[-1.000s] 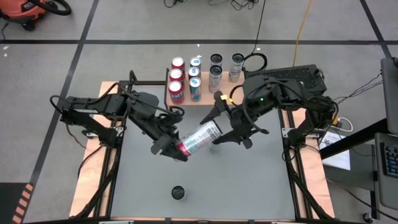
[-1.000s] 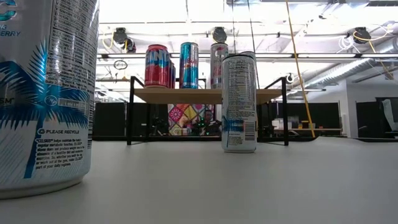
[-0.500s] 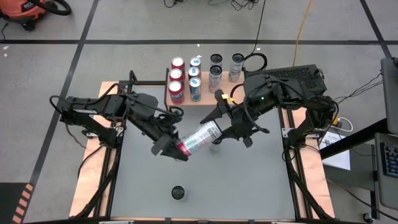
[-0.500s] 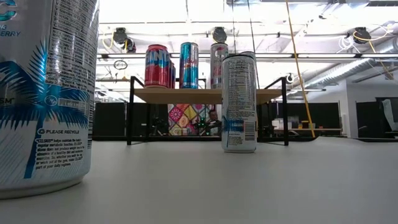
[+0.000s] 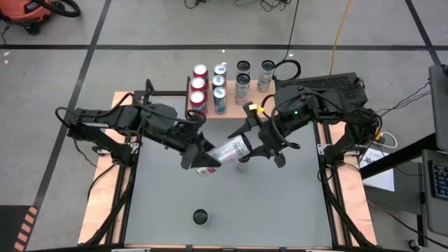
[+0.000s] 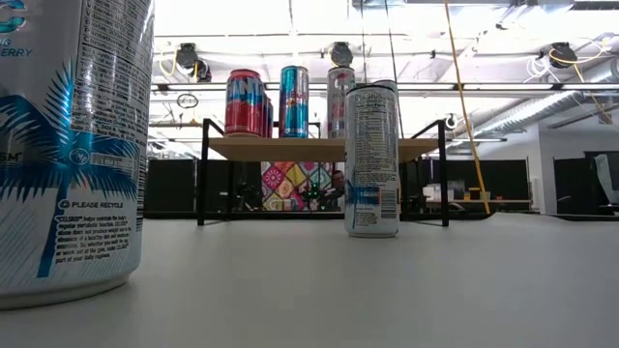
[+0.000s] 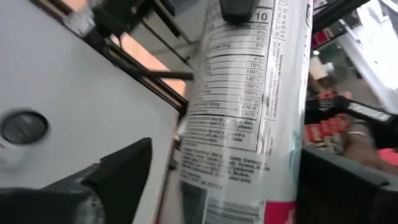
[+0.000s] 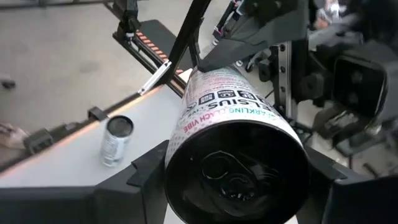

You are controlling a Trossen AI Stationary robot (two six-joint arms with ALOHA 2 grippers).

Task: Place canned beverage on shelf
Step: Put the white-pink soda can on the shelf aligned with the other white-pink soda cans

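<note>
The left wrist view is blurred, so the small print on the can [image 7: 249, 118] is hard to read, and the can's two ends are cut off by the picture's edges. In the right wrist view the lower rim of the can [image 8: 236, 168] leaves the picture. In the low view the near can [image 6: 73, 145] is cut by the left and top edges. In the high view the shelf [image 5: 210, 112] is mostly covered by cans, and the labels there are too small to tell.

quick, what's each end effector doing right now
Left end effector: open, fingers either side of the white-and-pink can.
Right end effector: shut on the can's top end.
</note>
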